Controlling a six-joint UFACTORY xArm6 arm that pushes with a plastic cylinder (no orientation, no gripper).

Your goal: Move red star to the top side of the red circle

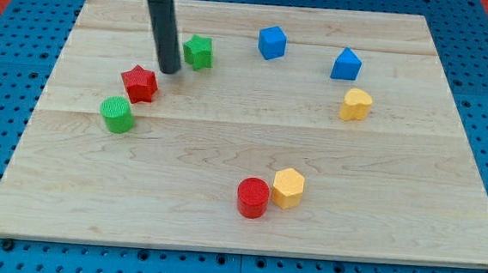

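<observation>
1. Wooden board (227, 135) lying flat over a blue perforated surface (8, 68), carrying eight small blocks.
2. Dark rod (161, 27) descending from the view's top, my tip (170, 70) resting on the board between the red star (139, 84) and the green star (198, 52).
3. Standing just up and to the right of the red star, close beside it; contact not determinable. No claw fitted, only the bare rod, so holding nothing.
4. Red star sitting in the board's left part, just above and right of the green cylinder (117, 115), the two near but apart.
5. Red circle (253, 197) sitting low on the board near the centre, well apart from the red star, touching the yellow hexagon (289, 188) on its right.
6. Blue cube (272, 42) lying near the view's top, centre.
7. Second blue block (346, 64) lying at upper right, exact shape unclear, with the yellow heart-like block (356, 104) just below it.
</observation>
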